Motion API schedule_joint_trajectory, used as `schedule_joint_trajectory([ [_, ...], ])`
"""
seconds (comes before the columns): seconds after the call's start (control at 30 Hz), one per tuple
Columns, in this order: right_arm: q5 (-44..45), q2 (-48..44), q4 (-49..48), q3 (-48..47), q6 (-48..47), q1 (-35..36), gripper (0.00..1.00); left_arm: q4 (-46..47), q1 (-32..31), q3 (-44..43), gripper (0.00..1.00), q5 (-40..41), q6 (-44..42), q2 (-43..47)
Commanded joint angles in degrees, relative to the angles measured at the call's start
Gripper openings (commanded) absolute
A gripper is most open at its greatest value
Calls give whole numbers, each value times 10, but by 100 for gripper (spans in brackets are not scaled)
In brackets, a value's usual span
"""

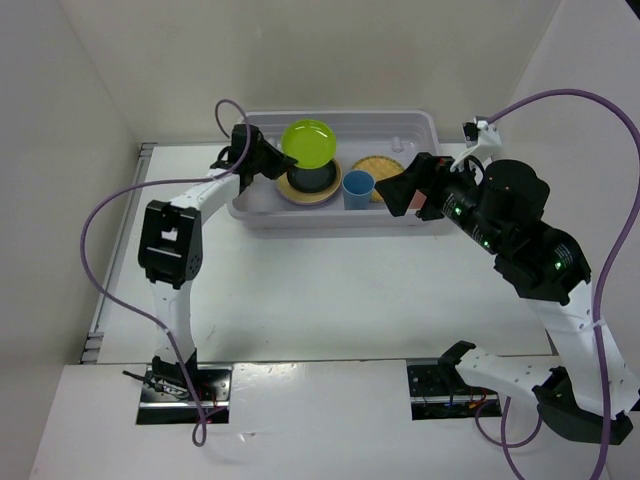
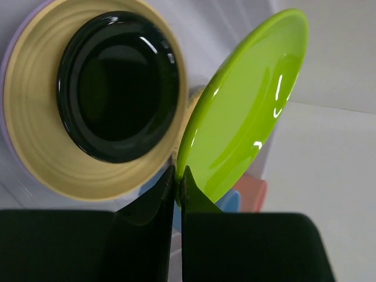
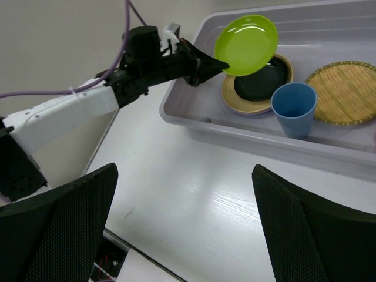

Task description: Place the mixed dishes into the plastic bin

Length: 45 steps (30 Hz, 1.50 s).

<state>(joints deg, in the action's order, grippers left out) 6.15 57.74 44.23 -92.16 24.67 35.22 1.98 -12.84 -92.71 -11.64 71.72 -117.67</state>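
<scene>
The left hand pinches the rim of the green plate and holds it tilted above the bin, which sits at the 12 o'clock edge of the counter. Below the plate, toward the bin's 9 o'clock end, a black plate rests on a yellow plate. A blue cup stands just at their 3 o'clock. The right hand hangs spread wide near the bin's 3 o'clock end. This looks like the placing step. The next move calls for lowering and levelling the green plate onto the stack, then letting go.

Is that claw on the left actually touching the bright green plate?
Touching. In the left wrist view the left gripper pinches the lower rim of the lime green plate between both fingers.
</scene>
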Motion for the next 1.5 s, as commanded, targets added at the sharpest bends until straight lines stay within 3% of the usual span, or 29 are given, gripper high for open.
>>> schedule_joint_trajectory([
  [0.0, -2, -5, -27, 9, 5, -3, 100, -42, -16, -82, 0, 11, -28, -56],
  [0.43, -19, -5, -33, 15, 10, -3, 100, -114, -26, -179, 2, 28, -11, -177],
  [0.5, -14, -5, -33, 15, 10, -3, 100, -109, -26, -166, 10, 28, -4, -177],
  [0.57, -14, -5, -33, 20, 15, -9, 100, -99, -21, -153, 39, 28, 1, -164],
  [0.7, 3, -5, -33, 20, 29, -9, 100, -88, -9, -129, 55, 14, 1, -134],
  [0.9, 10, -18, -68, 50, 50, -9, 100, -75, 2, -93, 61, 14, -31, 0],
  [1.0, 10, -13, -68, 63, 50, -9, 100, -68, 7, -53, 62, 14, -61, 114],
  [1.17, -16, 1, -108, 111, 51, -15, 100, -67, 26, 72, 75, 78, -120, 432],
  [1.33, -29, 22, -121, 130, 51, -21, 100, -98, 63, 182, 85, 148, -134, 627],
  [1.47, -41, 46, -112, 142, 46, -26, 100, -132, 77, 217, 91, 179, -146, 736],
])
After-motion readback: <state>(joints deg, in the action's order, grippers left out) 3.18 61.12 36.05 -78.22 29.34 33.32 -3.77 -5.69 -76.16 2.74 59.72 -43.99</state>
